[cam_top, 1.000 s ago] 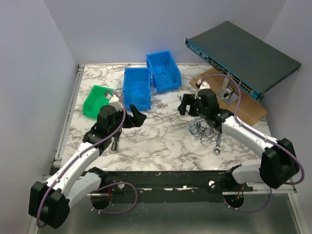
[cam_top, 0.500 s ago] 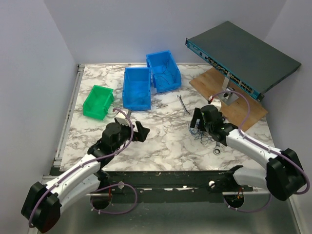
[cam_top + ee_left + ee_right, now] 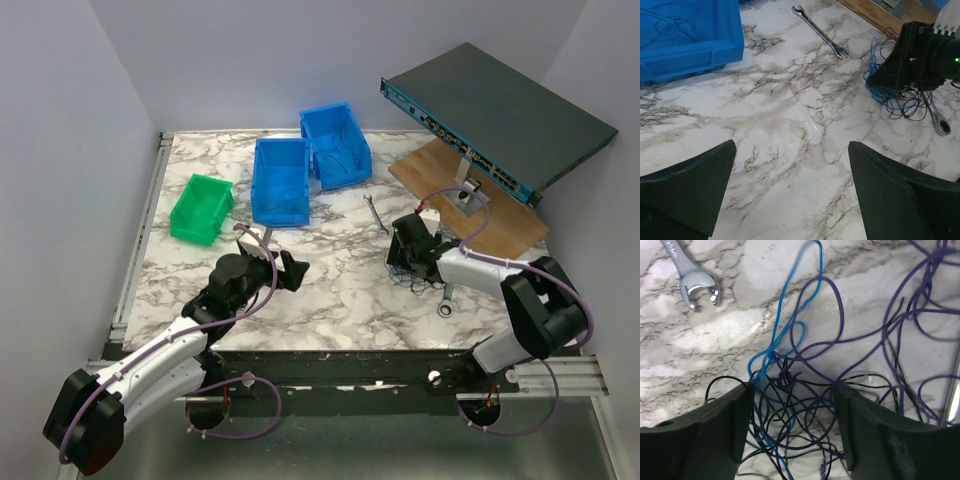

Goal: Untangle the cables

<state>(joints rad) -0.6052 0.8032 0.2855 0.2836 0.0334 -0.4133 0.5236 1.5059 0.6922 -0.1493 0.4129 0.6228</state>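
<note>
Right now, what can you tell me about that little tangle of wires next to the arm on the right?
The cables are very thin, flexible wires in blue, purple and black, looping loosely around a tight knot in the middle. The bundle lies flat on the marble table. The right gripper is open, with one finger on either side of the knot; whether it touches the wires is unclear. A silver wrench lies apart from them.

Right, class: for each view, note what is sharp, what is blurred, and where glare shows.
Top external: even light, all sharp, soft shadows on the white marble tabletop. Left wrist: tabletop sharp with faint sheen; black left gripper fingers dark, soft-edged. Right wrist: thin blue, purple and black tangled wires sharp centrally; glare on the silver wrench head; right gripper fingers blurred.
</note>
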